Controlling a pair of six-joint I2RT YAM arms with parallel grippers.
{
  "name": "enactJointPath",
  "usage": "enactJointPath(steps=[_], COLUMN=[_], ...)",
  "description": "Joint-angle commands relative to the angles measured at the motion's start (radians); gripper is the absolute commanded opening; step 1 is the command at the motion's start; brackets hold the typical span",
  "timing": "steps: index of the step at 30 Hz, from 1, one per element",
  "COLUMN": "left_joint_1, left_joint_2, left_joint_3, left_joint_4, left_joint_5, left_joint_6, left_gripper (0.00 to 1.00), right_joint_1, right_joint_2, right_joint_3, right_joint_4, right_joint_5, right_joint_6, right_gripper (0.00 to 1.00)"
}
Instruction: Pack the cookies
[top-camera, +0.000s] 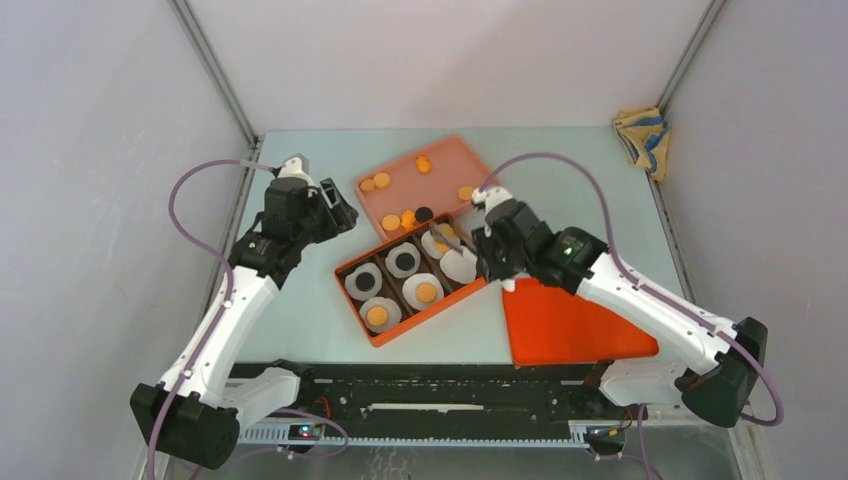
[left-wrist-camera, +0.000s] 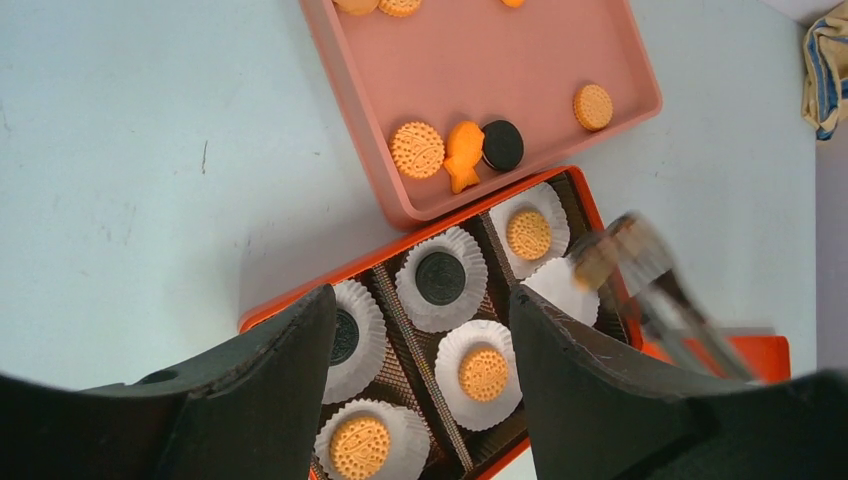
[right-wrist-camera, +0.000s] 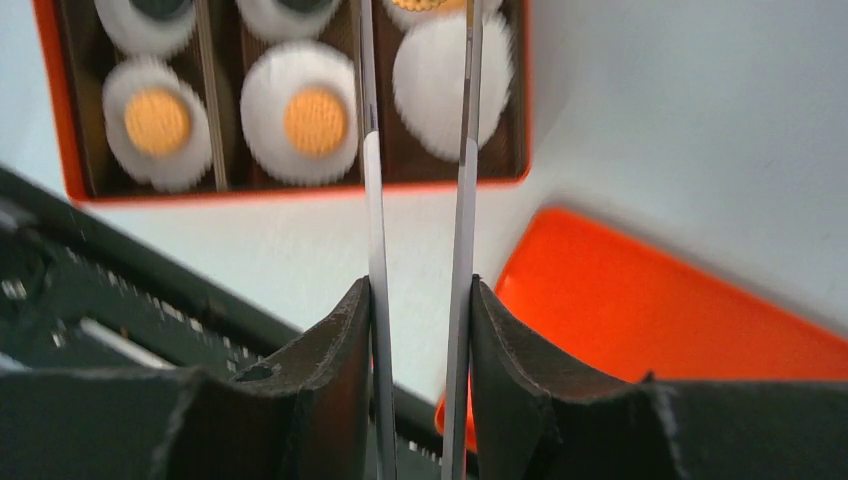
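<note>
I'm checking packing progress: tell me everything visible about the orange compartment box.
The orange box is a shallow open rectangle, plastic-looking, dark brown inside, split into three compartments, each holding two white fluted paper cups. It lies flat and skewed on the table, close beside the pink tray. Two cups hold black cookies, three hold orange cookies, one is empty; tongs in the right gripper hang over that end.

The left gripper (left-wrist-camera: 422, 300) is held wide open on a forward-stretched arm, while the right gripper (right-wrist-camera: 420, 288), angled inward, is clamped on tongs (right-wrist-camera: 373, 200)
</note>
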Motion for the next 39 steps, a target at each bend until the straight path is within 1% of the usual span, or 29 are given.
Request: enactJointPath(steps=[1, 4, 9, 17, 18, 19, 24, 26, 27, 30, 33, 35, 37, 39], left_joint_1=[0.004, 0.004, 0.004, 0.004, 0.003, 0.003, 0.004, 0.004, 0.004, 0.004, 0.004, 0.004, 0.004, 0.004], left_joint_2=[-0.032, -0.04, -0.052, -0.051, -0.048, -0.045, -0.036, -0.038, -0.039, -0.044, -0.045, -0.043, -0.042, -0.039], left_joint_3=[0.04, 0.037, 0.032, 0.033, 0.033, 0.035, 0.035, 0.038, 0.038, 0.041, 0.043, 0.047, 0.05, 0.053], left_joint_4=[0.029, 0.028, 0.026, 0.018, 0.019, 0.02, 0.027, 0.027, 0.028, 0.027, 0.027, 0.027, 0.028, 0.031], left_joint_5=[0.026, 0.028, 0.028, 0.017, 0.02, 0.022, 0.036, 0.04, 0.04, 0.041, 0.041, 0.042, 0.043, 0.042], left_joint_6=[-0.013, -0.014, -0.013, -0.009, -0.009, -0.01, -0.012, -0.009, -0.007, -0.005, -0.002, -0.003, -0.003, -0.005], left_gripper=[0.69, 0.69, 0.69, 0.69, 0.69, 0.69, 0.69, 0.69, 0.69, 0.7, 0.7, 0.7, 0.7, 0.7], right_joint_1=[0.084, 0.102, 0.102, 0.106, 0.108, 0.111, 0.115, 0.115, 0.115, 0.115, 0.116, 0.115, 0.109, 0.085], right_joint_2=[-0.054, -0.064, -0.044, -0.05, -0.053, -0.056, -0.065, -0.064, -0.063, -0.054, -0.057, -0.078, -0.109, -0.128], right_joint_3=[-0.053, -0.078, -0.093, -0.092, -0.092, -0.092, -0.091, -0.09, -0.091, -0.079, -0.063, -0.043, -0.013, 0.023], right_joint_4=[-0.056, -0.058, -0.058, -0.107, -0.116, -0.122, -0.113, -0.099, -0.094, -0.089, -0.092, -0.086, -0.078, -0.056], right_joint_5=[0.049, 0.059, 0.084, 0.067, 0.066, 0.073, 0.097, 0.099, 0.099, 0.09, 0.101, 0.125, 0.171, 0.197], right_joint_6=[0.099, 0.122, 0.114, 0.115, 0.115, 0.118, 0.126, 0.126, 0.127, 0.122, 0.121, 0.114, 0.101, 0.09], right_gripper=[0.1, 0.09, 0.1, 0.11, 0.13, 0.18, 0.45, 0.51, 0.52, 0.52, 0.48, 0.4, 0.28, 0.22])
